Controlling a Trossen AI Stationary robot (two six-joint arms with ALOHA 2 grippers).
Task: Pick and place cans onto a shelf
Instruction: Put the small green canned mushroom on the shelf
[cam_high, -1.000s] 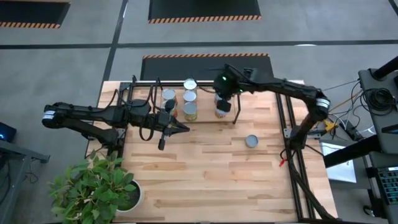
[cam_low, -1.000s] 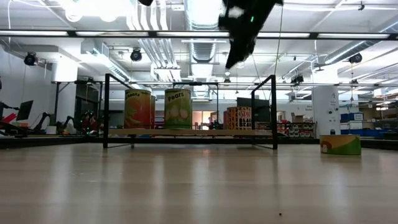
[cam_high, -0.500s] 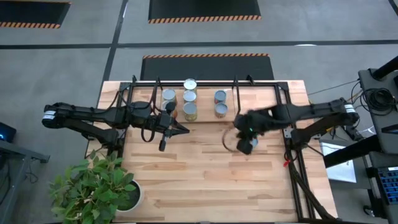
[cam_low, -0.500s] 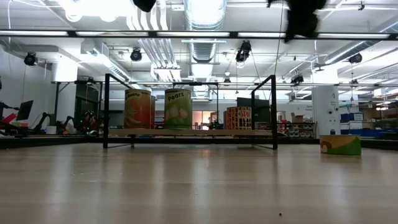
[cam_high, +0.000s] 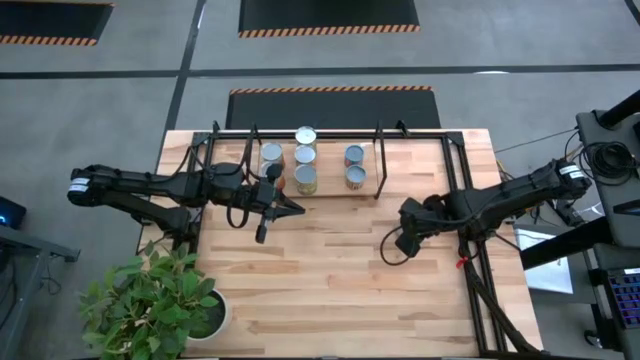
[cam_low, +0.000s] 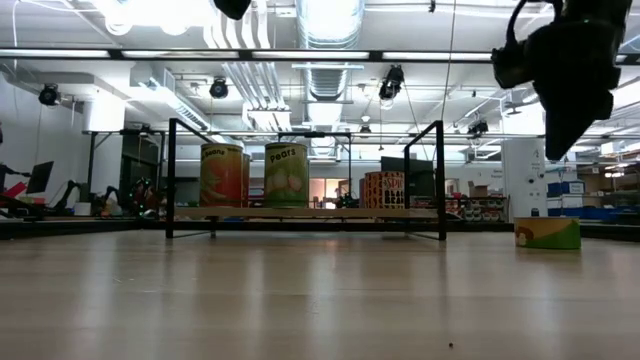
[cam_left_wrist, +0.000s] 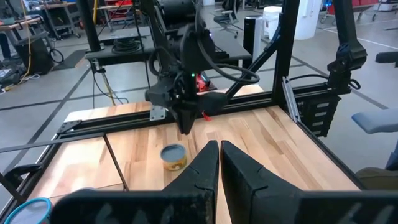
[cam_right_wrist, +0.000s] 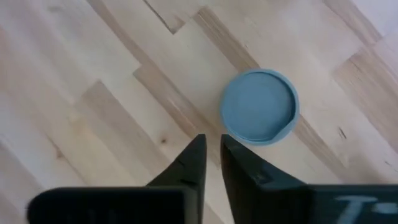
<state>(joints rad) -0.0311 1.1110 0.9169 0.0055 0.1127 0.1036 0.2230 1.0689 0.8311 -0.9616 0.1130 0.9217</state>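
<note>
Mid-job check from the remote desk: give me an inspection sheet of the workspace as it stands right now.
Surface: light wooden table, planks bare in the front half.
Job's things: seven cans on the shelf; one loose can upright on the table off the shelf's right end, blue-grey top showing.
Clutter: potted plant at the front-left corner.
Grippers: right gripper above the loose can, holding nothing, fingers nearly together; left gripper shut, empty, in front of the shelf's left part.
Cables: bundles along both arms; loose cables on the stand to the right.
Surroundings: grey floor with striped mats; workshop behind, no person seen.
</note>
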